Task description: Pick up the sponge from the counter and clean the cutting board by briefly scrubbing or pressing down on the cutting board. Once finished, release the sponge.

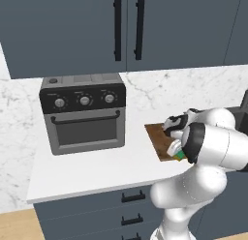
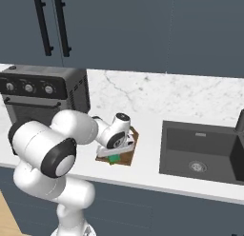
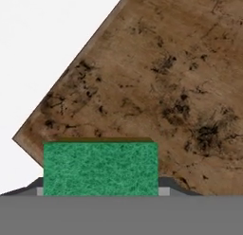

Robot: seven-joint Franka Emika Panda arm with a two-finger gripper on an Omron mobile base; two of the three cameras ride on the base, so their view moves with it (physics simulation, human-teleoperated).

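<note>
My gripper [image 2: 114,154] pinched the sponge [image 3: 100,168], its green face showing at six o'clock in the hand view. It sat low over the near corner of the cutting board [image 3: 156,87]. The board lay on the counter [image 1: 97,169], at three o'clock from the toaster oven [image 1: 83,113].

left of board: toaster oven [image 1: 83,113] blocks you
right: sink [image 2: 200,152] drops away
between: bare counter [image 1: 97,169], you can pass
</note>
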